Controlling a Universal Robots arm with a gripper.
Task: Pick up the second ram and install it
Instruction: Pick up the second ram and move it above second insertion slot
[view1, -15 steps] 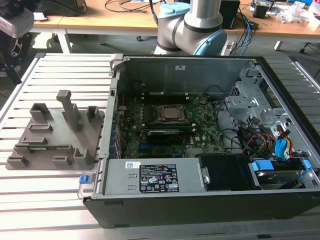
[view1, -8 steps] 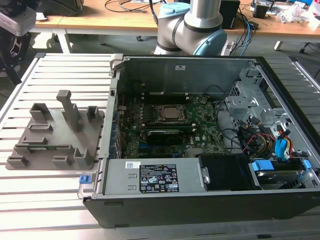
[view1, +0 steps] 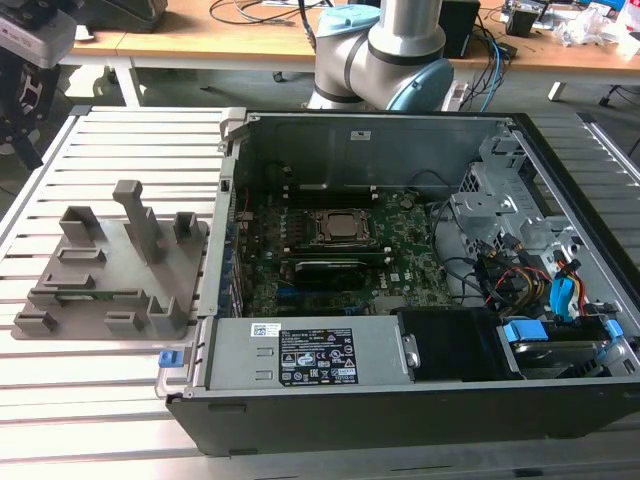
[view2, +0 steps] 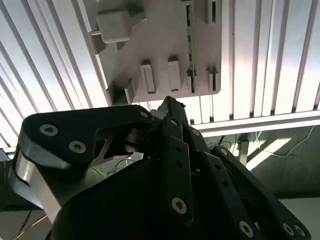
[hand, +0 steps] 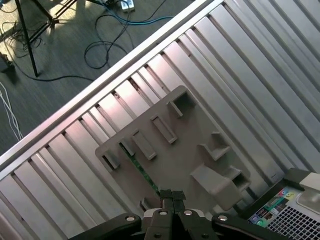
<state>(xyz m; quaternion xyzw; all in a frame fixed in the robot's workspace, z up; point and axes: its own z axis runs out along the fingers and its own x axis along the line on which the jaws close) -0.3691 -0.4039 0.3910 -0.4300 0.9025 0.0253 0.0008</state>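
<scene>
The gripper (hand: 172, 194) hung above the fixture plate (hand: 186, 150). Its fingers (hand: 166, 196) were pressed together at the tips, with nothing seen between them. It touched nothing.

The ram (hand: 144, 171), a thin green stick, lay in a slot of the plate, running along one of the plate's long edges. In the first wrist view its end sat just beside the closed fingertips, partly hidden by them. In the second wrist view the ram (view2: 189, 45) ran between the plate's small end blocks, above the gripper (view2: 171, 106). In the exterior view the ram (view1: 95, 293) lay low on the plate (view1: 120, 265), near the edge closest to the camera.

The plate rested on the slatted table (view1: 110, 390), near the corner of the open case (view1: 400, 370) and on the exterior view's left of it. Inside the case the motherboard (view1: 405, 265) lay flat, with the socket (view1: 340, 228) near its middle. The arm's base (view1: 380, 50) stood at the table's far edge, behind the case.
</scene>
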